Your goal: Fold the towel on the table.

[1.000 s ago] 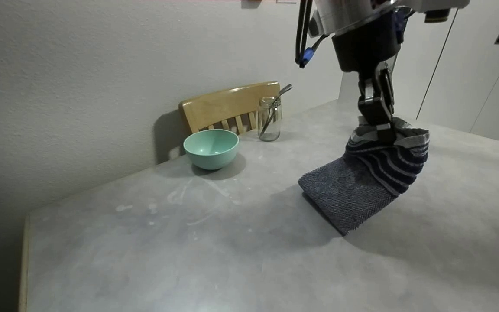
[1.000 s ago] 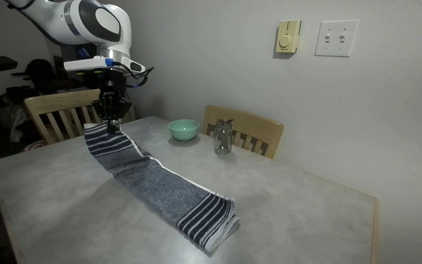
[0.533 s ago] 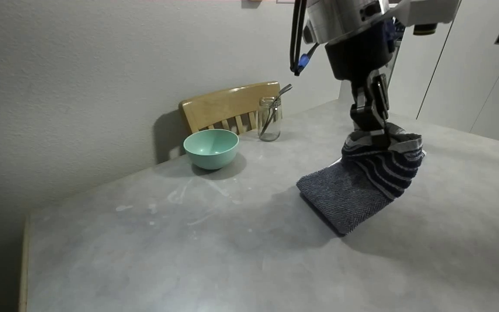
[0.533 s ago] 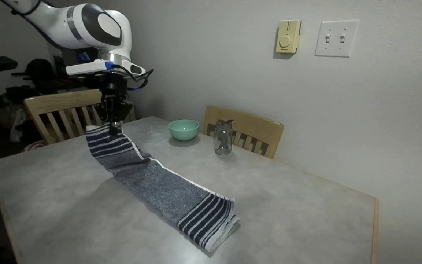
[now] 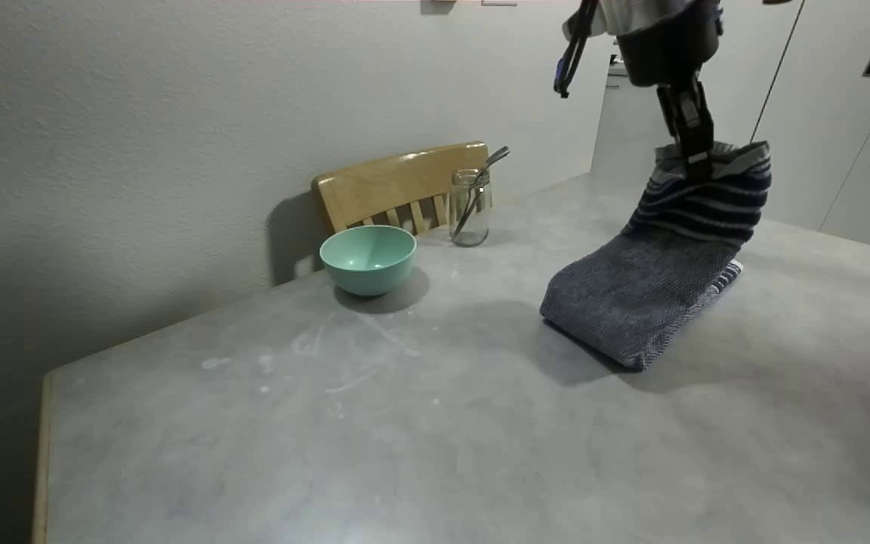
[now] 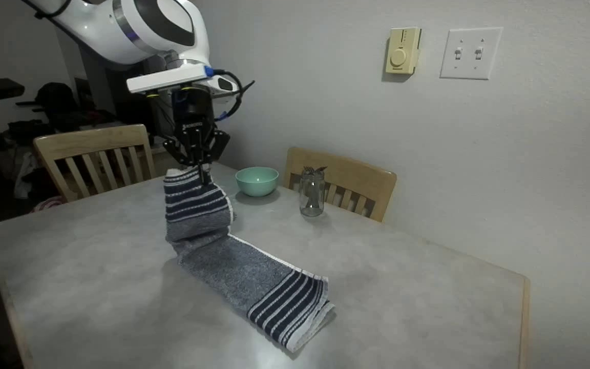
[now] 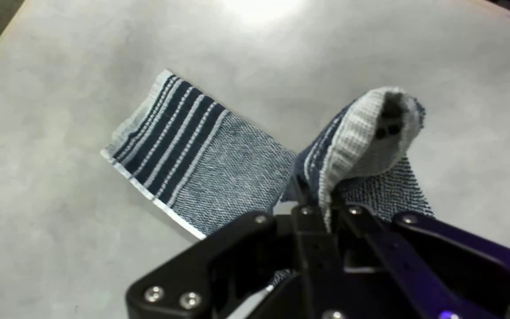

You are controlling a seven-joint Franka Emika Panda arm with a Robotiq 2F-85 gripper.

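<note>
The towel (image 6: pixel 246 261), blue-grey with dark, white-striped ends, lies lengthwise on the grey table (image 6: pixel 402 287). One striped end lies flat on the table; it also shows in the wrist view (image 7: pixel 171 137). My gripper (image 6: pixel 204 177) is shut on the opposite striped end and holds it up off the table. The lifted part rises steeply and curls back over the lying part in an exterior view (image 5: pixel 639 279). In the wrist view the gripper (image 7: pixel 319 199) pinches the white hem, which loops open beside the fingers. The fingertips are partly hidden by cloth.
A teal bowl (image 5: pixel 368 261) and a glass jar with utensils (image 5: pixel 470 211) stand near the wall side. A wooden chair back (image 6: pixel 346 174) is behind them. Another chair (image 6: pixel 95 154) stands at the table's far end. The wall borders the table.
My gripper first lowered slightly, then rose and carried the held end toward the flat striped end. The bend has moved along the towel, and the lifted part is longer and steeper. Bowl and jar are unchanged.
</note>
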